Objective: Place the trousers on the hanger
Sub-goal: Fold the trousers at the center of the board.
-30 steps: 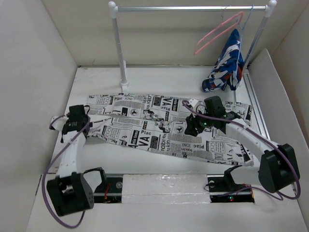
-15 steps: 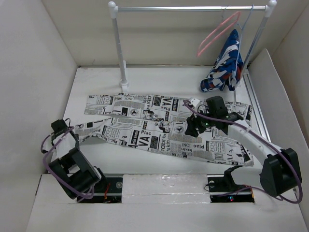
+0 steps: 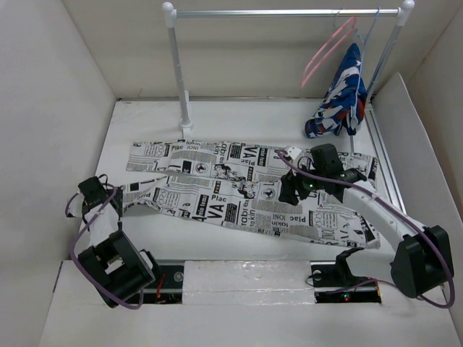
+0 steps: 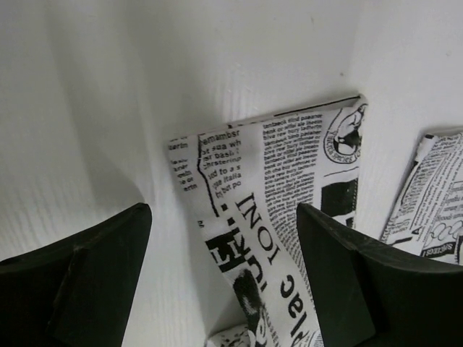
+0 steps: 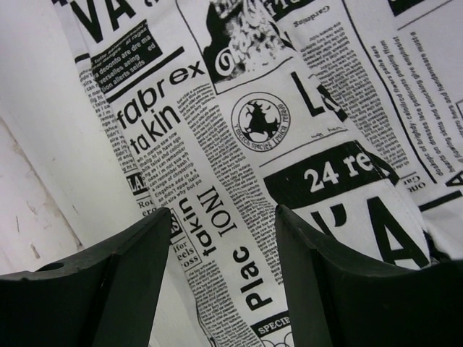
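**Desk:** What's holding what on your screen?

**Operator:** From my top camera, the only thing carrying anything is the clothes rail (image 3: 289,12) at the back of the table (image 3: 253,119). Its left half is bare bar. Towards the right end hangs the hanger (image 3: 327,49), thin and pink, tilted on its hook. Just right of it hangs a blue, white and red garment (image 3: 340,97), bunched up, with its bottom close to the tabletop.

**Desk:** And the trousers?

**Operator:** The trousers (image 3: 246,191) are on the table, well apart from the hanger. They are spread nearly flat, white cloth covered in black newsprint, headlines and small pictures. Both legs run out to the left and the wider end lies on the right. The farther leg lies straight. The nearer leg's cuff is slightly rumpled beside my left gripper (image 3: 95,194).

**Desk:** Jaws?

**Operator:** On the left wrist view the left gripper (image 4: 224,289) stands wide apart. The cuff (image 4: 289,188) lies between the fingers and one edge of it is curled. I cannot tell whether either finger touches it. The right gripper (image 3: 289,189) sits over the trousers' middle. Its wrist view shows the fingers parted around the print (image 5: 289,108), gripping nothing that I can see.
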